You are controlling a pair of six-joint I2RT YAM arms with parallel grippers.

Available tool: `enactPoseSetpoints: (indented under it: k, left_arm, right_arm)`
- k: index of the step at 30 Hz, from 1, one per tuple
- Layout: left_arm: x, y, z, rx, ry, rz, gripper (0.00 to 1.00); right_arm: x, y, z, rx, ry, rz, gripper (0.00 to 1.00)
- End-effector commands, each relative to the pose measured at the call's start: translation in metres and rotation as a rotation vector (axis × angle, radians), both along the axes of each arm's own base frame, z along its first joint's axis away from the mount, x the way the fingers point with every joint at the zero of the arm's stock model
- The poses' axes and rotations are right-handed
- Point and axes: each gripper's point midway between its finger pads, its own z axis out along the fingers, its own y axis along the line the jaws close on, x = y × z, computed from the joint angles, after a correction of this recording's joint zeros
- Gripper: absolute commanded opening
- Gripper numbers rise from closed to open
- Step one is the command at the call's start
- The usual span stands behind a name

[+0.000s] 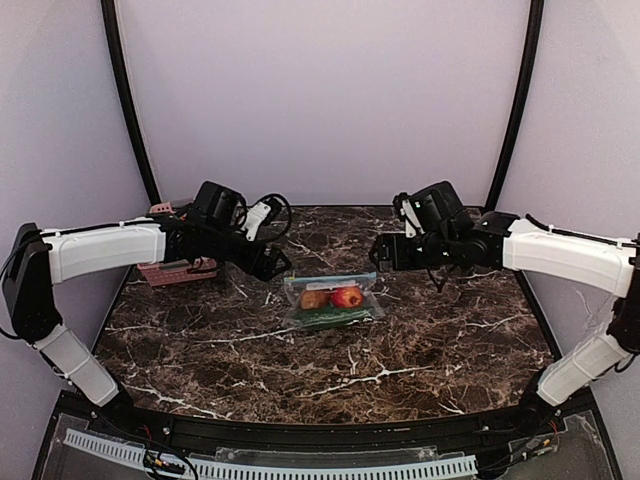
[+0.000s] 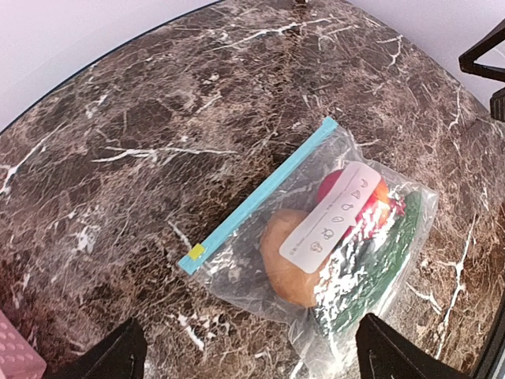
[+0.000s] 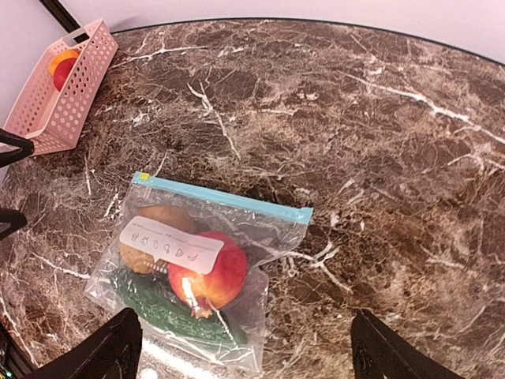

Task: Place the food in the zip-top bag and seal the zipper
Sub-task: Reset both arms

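The bag (image 1: 332, 300) lies flat mid-frame on the tabletop (image 1: 420, 360), between both arms so that either can reach it. Inside are a red fruit (image 3: 213, 284), a brown one (image 3: 162, 215) and something green (image 3: 162, 309). The zipper (image 3: 225, 201) runs straight and looks sealed. Left jaws and right jaws hang apart, empty, flanking it.

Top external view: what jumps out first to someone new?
The clear zip-top bag lying mid-table on the dark marble table, with a red fruit, a brownish piece and something green already inside. The left gripper and right gripper flank it, jaws wide open, holding nothing. A pink basket sits at the far left edge.
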Motion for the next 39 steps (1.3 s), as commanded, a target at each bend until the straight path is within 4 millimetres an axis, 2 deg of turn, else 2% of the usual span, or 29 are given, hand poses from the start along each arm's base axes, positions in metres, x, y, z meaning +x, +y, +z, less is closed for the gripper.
enactPoseSetpoints:
  k: [1,4,5,6,7,8,9,10,11,12,13,15,16,18,20,22,23,24,25,26,27,28,29,30,31,34,36,39]
  left_arm:
    - [0.011,0.039,0.022,-0.091,-0.090,0.181,0.94]
    - [0.009,0.071,0.018,-0.123,-0.099,0.278,0.96]
    - [0.013,0.088,0.024,-0.125,-0.124,0.327,0.96]
    - [0.015,0.105,0.016,-0.111,-0.127,0.371,0.96]
    - [0.017,0.118,0.023,-0.119,-0.161,0.407,0.96]
    - [0.019,0.140,0.013,-0.107,-0.152,0.461,0.96]
    - [0.019,0.150,0.019,-0.128,-0.174,0.485,0.96]
    - [0.020,0.174,0.009,-0.129,-0.159,0.549,0.96]
    - [0.020,0.184,0.016,-0.158,-0.183,0.571,0.96]
    - [0.019,0.207,0.005,-0.156,-0.170,0.635,0.96]
    - [0.019,0.219,0.012,-0.164,-0.203,0.672,0.96]
    - [0.014,0.259,0.001,-0.135,-0.218,0.803,0.96]
    - [0.014,0.280,0.002,-0.142,-0.235,0.871,0.96]
    - [0.006,0.312,-0.001,-0.160,-0.256,0.972,0.98]
    - [-0.001,0.330,-0.004,-0.169,-0.283,1.030,0.98]
    - [-0.006,0.335,-0.002,-0.157,-0.332,1.036,0.98]
    - [-0.011,0.336,-0.007,-0.150,-0.345,1.037,0.98]
    - [-0.011,0.337,0.002,-0.166,-0.393,1.041,0.98]
    - [-0.015,0.337,-0.006,-0.162,-0.394,1.042,0.98]
    - [-0.015,0.337,0.002,-0.180,-0.443,1.033,0.98]
    - [-0.020,0.336,-0.008,-0.164,-0.443,1.022,0.99]
    - [-0.019,0.335,-0.001,-0.177,-0.484,1.009,0.99]
    - [-0.023,0.334,-0.009,-0.162,-0.482,1.003,0.99]
    - [-0.023,0.332,-0.005,-0.167,-0.512,0.987,0.99]
    - [-0.026,0.331,-0.013,-0.147,-0.511,0.970,0.99]
    - [-0.029,0.331,-0.017,-0.138,-0.541,0.961,0.99]
    - [-0.033,0.332,-0.028,-0.124,-0.535,0.969,0.99]
    - [-0.033,0.335,-0.032,-0.127,-0.531,0.989,0.99]
  right_arm:
    - [0.005,-0.016,0.006,0.024,-0.019,0.005,0.93]
    - [0.012,-0.034,-0.002,0.034,-0.010,-0.015,0.95]
    - [0.013,-0.042,-0.006,0.035,-0.006,-0.021,0.96]
    - [0.015,-0.047,-0.007,0.044,-0.013,-0.020,0.97]
    - [0.017,-0.055,-0.008,0.052,-0.016,-0.024,0.97]
    - [0.021,-0.066,-0.010,0.054,-0.023,-0.041,0.98]
    - [0.023,-0.075,-0.011,0.055,-0.030,-0.054,0.98]
    - [0.026,-0.087,-0.012,0.050,-0.036,-0.073,0.98]
    - [0.027,-0.098,-0.013,0.045,-0.042,-0.097,0.98]
    - [0.029,-0.110,-0.014,0.039,-0.054,-0.122,0.98]
    - [0.030,-0.123,-0.011,0.040,-0.075,-0.145,0.98]
    - [0.031,-0.146,-0.009,0.042,-0.109,-0.196,0.98]
    - [0.031,-0.159,-0.009,0.044,-0.125,-0.224,0.99]
    - [0.030,-0.184,-0.009,0.044,-0.150,-0.286,0.99]
    - [0.029,-0.205,-0.004,0.052,-0.192,-0.342,0.99]
    - [0.025,-0.224,-0.007,0.056,-0.227,-0.390,0.99]
    - [0.025,-0.230,-0.002,0.060,-0.261,-0.405,0.99]
    - [0.022,-0.235,-0.004,0.058,-0.286,-0.413,0.99]
    - [0.020,-0.240,-0.002,0.054,-0.318,-0.426,0.99]
    - [0.019,-0.245,0.001,0.040,-0.357,-0.441,0.99]
    - [0.017,-0.250,0.004,0.022,-0.395,-0.454,0.99]
    - [0.016,-0.254,0.006,0.008,-0.432,-0.465,0.98]
    - [0.015,-0.259,0.008,-0.010,-0.463,-0.479,0.99]
    - [0.014,-0.261,0.010,-0.024,-0.494,-0.485,0.99]
    - [0.012,-0.263,0.010,-0.037,-0.521,-0.483,0.98]
    - [0.006,-0.264,0.009,-0.071,-0.609,-0.462,0.99]
    - [0.000,-0.264,0.002,-0.092,-0.656,-0.443,0.99]
    - [-0.011,-0.265,-0.009,-0.107,-0.712,-0.437,0.99]
